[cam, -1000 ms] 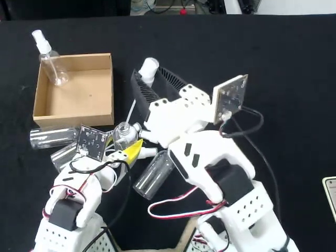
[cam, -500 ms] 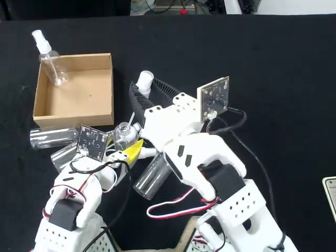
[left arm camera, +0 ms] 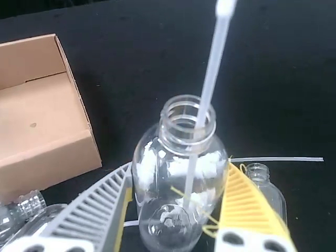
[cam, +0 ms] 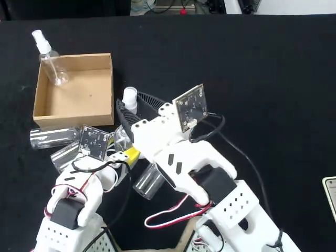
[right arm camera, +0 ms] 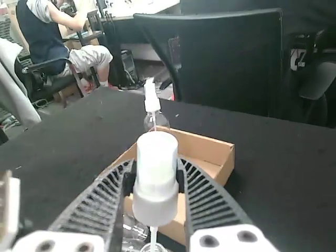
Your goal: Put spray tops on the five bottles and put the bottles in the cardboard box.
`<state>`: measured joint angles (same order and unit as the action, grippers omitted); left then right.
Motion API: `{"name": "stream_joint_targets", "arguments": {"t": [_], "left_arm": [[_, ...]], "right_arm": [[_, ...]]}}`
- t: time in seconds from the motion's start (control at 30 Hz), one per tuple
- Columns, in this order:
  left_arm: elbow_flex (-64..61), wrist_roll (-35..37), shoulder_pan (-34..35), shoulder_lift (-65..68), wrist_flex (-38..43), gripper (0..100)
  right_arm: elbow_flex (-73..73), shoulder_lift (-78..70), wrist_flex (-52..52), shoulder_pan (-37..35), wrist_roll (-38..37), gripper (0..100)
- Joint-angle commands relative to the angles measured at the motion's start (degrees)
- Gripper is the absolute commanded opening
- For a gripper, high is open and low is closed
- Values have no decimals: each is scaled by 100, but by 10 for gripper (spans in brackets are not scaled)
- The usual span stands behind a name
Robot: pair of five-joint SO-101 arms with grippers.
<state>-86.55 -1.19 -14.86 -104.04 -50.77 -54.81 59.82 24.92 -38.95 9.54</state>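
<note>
My left gripper (left arm camera: pixel 176 202) is shut on an upright open-necked clear bottle (left arm camera: pixel 178 173) near the cardboard box's front corner. My right gripper (right arm camera: pixel 155 181) is shut on a white spray top (right arm camera: pixel 155 178) held straight above that bottle (cam: pixel 122 135). The spray top's thin dip tube (left arm camera: pixel 207 94) runs down through the bottle's neck. In the high view the spray top (cam: pixel 129 98) shows above the right gripper's (cam: pixel 131 107) dark fingers. One finished bottle with a sprayer (cam: pixel 50 63) leans in the far left corner of the cardboard box (cam: pixel 73 113).
Two capless bottles (cam: pixel 50 137) lie left of my left arm, just in front of the box. Another capless bottle (cam: pixel 148 181) lies under my right arm. A loose dip tube (left arm camera: pixel 278 158) lies on the black table beside a small bottle (left arm camera: pixel 265 181).
My right arm has swung left with the spray top, bringing it over the bottle held by the left gripper; the dip tube now sits in the neck. The left arm stayed put.
</note>
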Motion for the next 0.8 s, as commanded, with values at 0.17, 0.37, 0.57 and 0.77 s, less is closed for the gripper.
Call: {"name": "stream_joint_targets", "arguments": {"t": [0.17,0.37,0.57,0.77], "left_arm": [[48,-53,-48,-44,220,213],[40,-53,-48,-44,211,213],[48,-53,-48,-44,211,213],[31,-53,-48,-44,211,213]], "right_arm": [[-303,180,0,-141,-387,39],[-637,180,-9,-440,-738,39],[-963,180,-185,-440,-738,39],[-1042,180,-211,-422,-738,39]]}}
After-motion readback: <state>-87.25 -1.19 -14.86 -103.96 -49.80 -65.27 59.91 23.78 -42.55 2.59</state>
